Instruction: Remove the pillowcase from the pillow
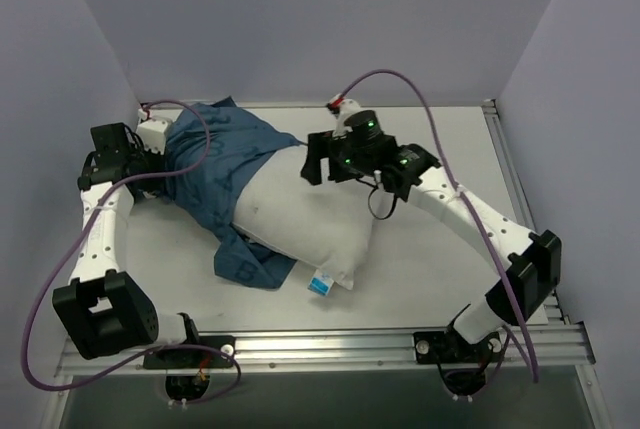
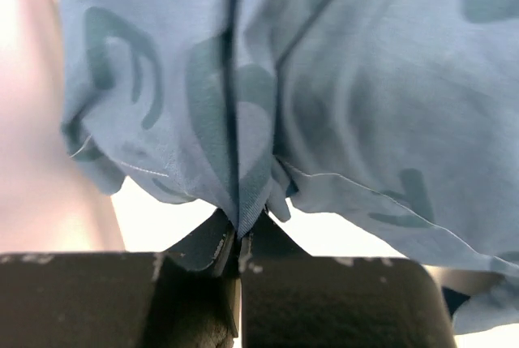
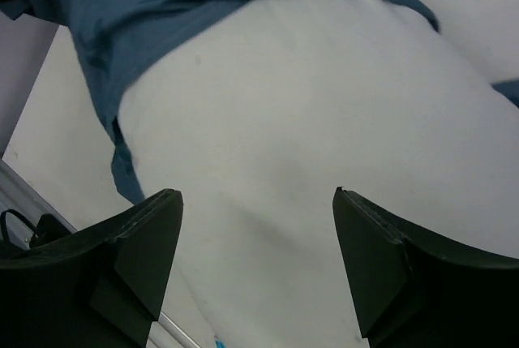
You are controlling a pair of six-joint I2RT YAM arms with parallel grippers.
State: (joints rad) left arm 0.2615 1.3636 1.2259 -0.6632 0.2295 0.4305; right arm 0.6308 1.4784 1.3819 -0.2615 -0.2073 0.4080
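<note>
The pale counter (image 1: 440,249) carries everything, with grey walls closing it in on three sides. The pillow (image 1: 305,219) lies across the middle-left of it, plump and white. Most of its upper face and its near end are bare.

The pillowcase (image 1: 215,164) is bunched at the pillow's far-left end, covering that end and spreading in folds toward the left arm. A strip of the blue fabric trails down along the pillow's left side and lies crumpled on the counter by its near-left corner. In the right wrist view the blue edge crosses the top of the white cushion.

The left claw (image 2: 237,242) sits at the far-left of the counter, clenched on a gathered fold of the pillowcase. The cloth rises from between its closed fingers, showing darker printed shapes.

The right claw (image 3: 258,202) hangs over the pillow's far end, released. Its two dark fingers (image 3: 138,242) stand wide apart with bare white pillow showing between them, and nothing is in its grasp.

A small blue-and-white tag (image 1: 321,285) sticks out at the pillow's near corner.
</note>
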